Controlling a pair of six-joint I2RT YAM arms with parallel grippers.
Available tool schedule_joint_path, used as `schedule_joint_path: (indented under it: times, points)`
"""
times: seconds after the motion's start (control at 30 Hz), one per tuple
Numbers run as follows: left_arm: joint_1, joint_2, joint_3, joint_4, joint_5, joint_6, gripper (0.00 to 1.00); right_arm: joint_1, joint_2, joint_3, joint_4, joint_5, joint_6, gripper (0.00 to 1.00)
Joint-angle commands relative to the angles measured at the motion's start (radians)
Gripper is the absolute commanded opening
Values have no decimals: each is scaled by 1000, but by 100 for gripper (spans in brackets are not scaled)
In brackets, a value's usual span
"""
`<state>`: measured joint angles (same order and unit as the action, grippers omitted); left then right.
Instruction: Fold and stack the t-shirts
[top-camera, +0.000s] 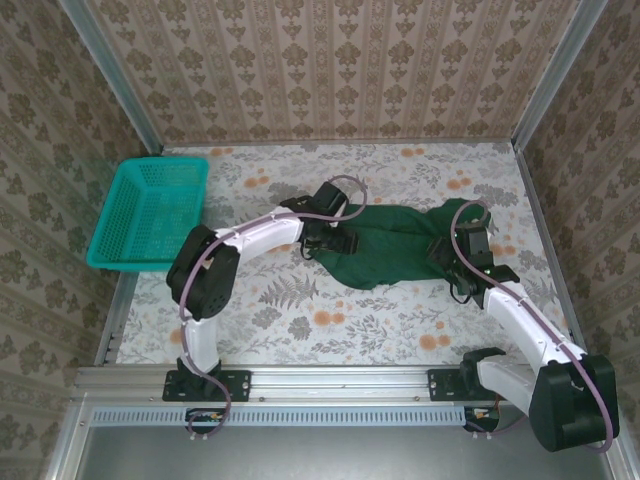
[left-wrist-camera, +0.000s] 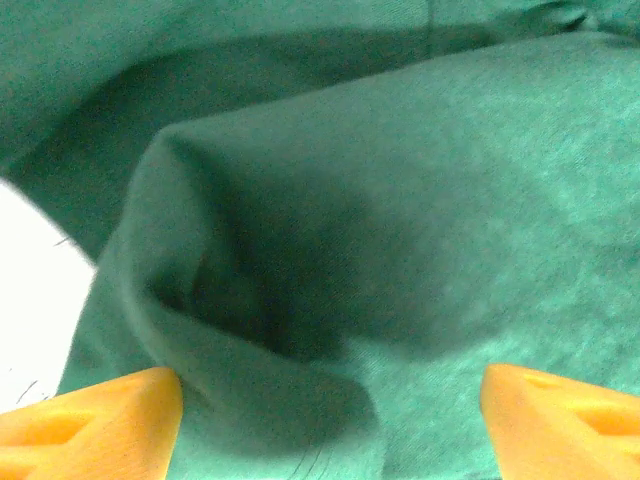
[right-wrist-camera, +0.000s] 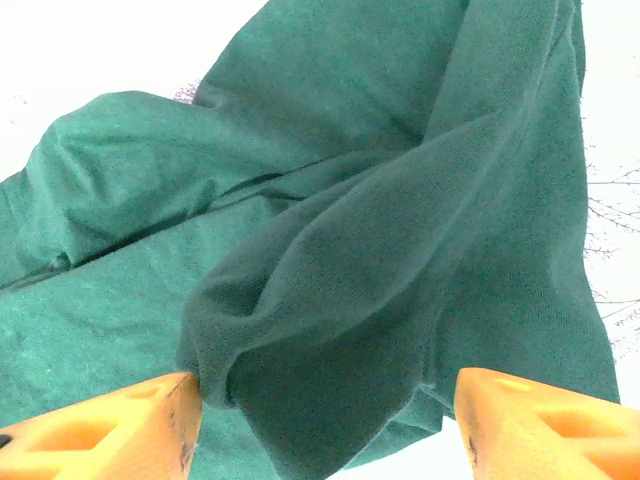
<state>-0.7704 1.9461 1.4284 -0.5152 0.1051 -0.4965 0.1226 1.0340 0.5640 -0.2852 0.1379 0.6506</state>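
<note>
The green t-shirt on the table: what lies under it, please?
The t-shirt lies crumpled on the flowered table, which shows around its edges. Whether anything else lies beneath it cannot be seen, because the bunched cloth covers that spot.

The t-shirt (top-camera: 385, 250) is soft, matt, dark green cloth. A fine knit grain shows in both wrist views, and it lies in loose, rounded folds. The fingers (left-wrist-camera: 100, 425) of the left gripper (left-wrist-camera: 331, 385) and those of the right gripper (right-wrist-camera: 328, 395) are orange plastic, matt and smooth-faced. The basket (top-camera: 150, 215) is teal plastic mesh with a slight sheen. The surface (top-camera: 330, 315) has a smooth printed floral covering, and the walls (top-camera: 330, 70) look papered and matt. The left arm (top-camera: 262, 233) and right arm (top-camera: 525, 315) have glossy white shells and matt black joints. The rail (top-camera: 330, 385) at the near edge is dull ribbed metal.
</note>
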Motion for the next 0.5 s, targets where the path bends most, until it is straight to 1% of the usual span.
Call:
schedule_joint_path:
  times: [0.0, 0.07, 0.1, 0.13, 0.17, 0.2, 0.23, 0.3, 0.37, 0.4, 0.47]
  points:
    - [-7, 38, 48, -22, -3, -9, 69, 3, -10, 17, -35, 27, -25, 70]
    - [-7, 52, 60, -35, -25, -2, 57, 2, 12, 26, -29, 27, -30, 71]
    - [-6, 53, 61, -34, -27, -1, 48, 3, 31, 33, -28, 25, -33, 71]
    - [-6, 54, 61, -35, -25, 1, 35, 3, 49, 41, -29, 25, -34, 70]
    - [-7, 50, 61, -40, -27, 2, 18, 3, 69, 49, -29, 20, -37, 66]
    - [-8, 35, 56, -42, -36, 2, 6, 3, 90, 54, -23, 11, -41, 61]
    - [-8, 16, 48, -40, -43, 3, 0, 3, 107, 58, -17, 5, -42, 56]
    - [-9, -39, 21, -39, -57, 11, 0, 3, 137, 66, -3, -25, -53, 32]
    - [-9, -108, -10, -35, -75, 23, 0, 3, 142, 72, 0, -46, -57, 12]
    - [-8, -157, -35, -27, -87, 28, 0, 3, 130, 71, 5, -60, -61, 6]
    - [-8, -256, -87, 4, -108, 34, 0, 3, 93, 77, 0, -71, -60, 0]
